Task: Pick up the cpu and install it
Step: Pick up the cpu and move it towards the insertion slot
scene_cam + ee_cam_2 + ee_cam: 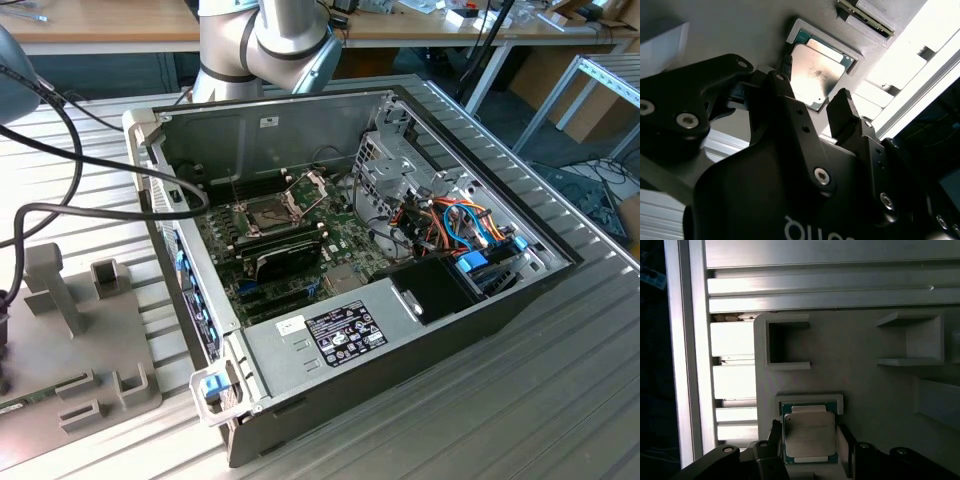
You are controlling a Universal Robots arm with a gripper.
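The cpu (809,435) lies flat in a shallow framed recess of a grey holder plate (865,385), its dull silver top facing up with a thin green border around the lid. In the second wrist view the cpu (817,75) catches a bright reflection. The gripper (810,440) hangs directly over it with its black fingers (847,442) spread, one on each side of the chip; whether they touch its edges cannot be told. In the second wrist view the gripper (809,92) shows the same stance, the fingers (842,115) apart and nothing pinched between them.

Near the recess the plate has a square pocket (787,345). The plate rests on a ribbed aluminium desk (815,285).

In the exterior view the holder plate (110,340) sits at the exterior view's left, just beside an open computer case (440,350) lying on the desk (540,400). Inside the case, the motherboard (340,245) carries the cpu socket (268,212), whose hinged metal frame (310,185) stands raised.
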